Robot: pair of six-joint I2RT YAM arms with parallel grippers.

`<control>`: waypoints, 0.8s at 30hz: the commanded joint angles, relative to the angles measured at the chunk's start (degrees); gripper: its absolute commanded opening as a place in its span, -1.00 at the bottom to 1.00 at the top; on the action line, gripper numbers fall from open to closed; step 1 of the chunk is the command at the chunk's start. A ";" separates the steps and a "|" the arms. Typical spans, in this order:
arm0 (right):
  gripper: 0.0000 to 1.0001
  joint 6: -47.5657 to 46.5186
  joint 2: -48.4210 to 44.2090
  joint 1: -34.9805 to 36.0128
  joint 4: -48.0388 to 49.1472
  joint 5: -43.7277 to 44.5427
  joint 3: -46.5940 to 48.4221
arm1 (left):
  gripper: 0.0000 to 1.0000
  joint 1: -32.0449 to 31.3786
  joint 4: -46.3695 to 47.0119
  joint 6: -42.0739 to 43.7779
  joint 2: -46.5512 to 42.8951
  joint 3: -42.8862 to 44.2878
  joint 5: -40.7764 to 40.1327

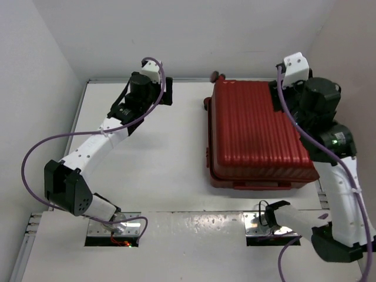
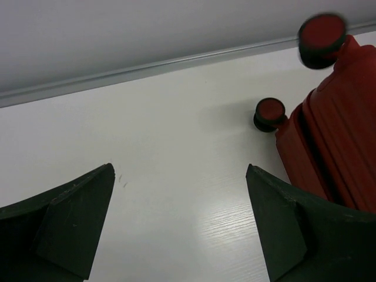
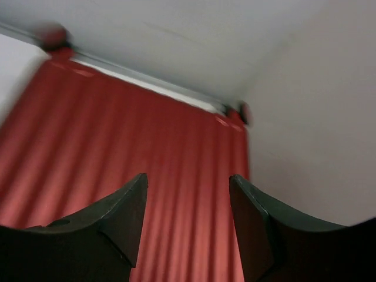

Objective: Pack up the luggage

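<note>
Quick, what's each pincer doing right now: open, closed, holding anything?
Left pincer: open, holding nothing, over the bare table.
Right pincer: open, nothing between its fingers, over the closed red luggage.

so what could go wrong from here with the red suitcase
The right hand is open over the ribbed shell of the luggage with nothing between its fingers; pressing there could slip along the ribs or shove it sideways. The left hand, open over the table, sits near a wheel and could bump it when moving in.
</note>
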 commanded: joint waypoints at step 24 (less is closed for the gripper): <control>0.33 -8.67 16.53 -54.05 4.55 -13.37 -15.45 | 0.99 -2.96 0.22 -4.63 6.34 1.22 2.91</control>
